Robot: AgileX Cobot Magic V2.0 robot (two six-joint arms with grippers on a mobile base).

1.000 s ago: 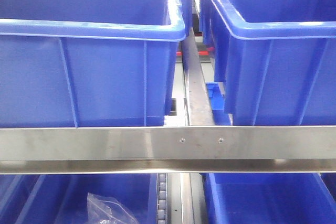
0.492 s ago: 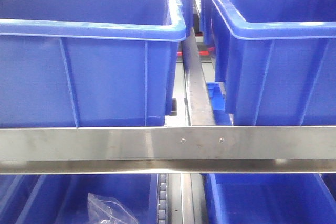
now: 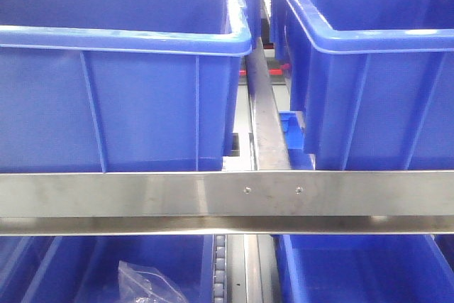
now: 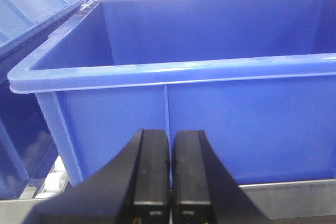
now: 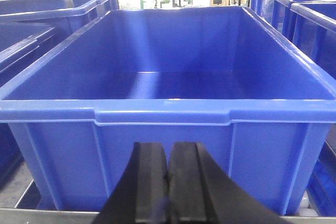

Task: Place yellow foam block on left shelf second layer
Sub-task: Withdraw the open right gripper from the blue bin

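Observation:
The yellow foam block is out of view in every frame. My left gripper [image 4: 170, 136] is shut with nothing between its black fingers, low in front of the outer wall of a blue bin [image 4: 247, 124]. My right gripper [image 5: 168, 148] is also shut and empty, facing the front wall of another blue bin [image 5: 63, 150], whose bare inside shows above the rim. In the front view two blue bins, one on the left [image 3: 120, 104] and one on the right [image 3: 369, 97], stand on a steel shelf behind its front rail [image 3: 142, 196]. Neither gripper appears in that view.
A steel divider bar [image 3: 264, 118] runs between the two upper bins. Below the rail sit more blue bins [image 3: 355, 267], and the left one holds a clear plastic bag [image 3: 145, 285]. White rollers [image 4: 52, 182] show beside the left bin. More bins stand behind and to the sides.

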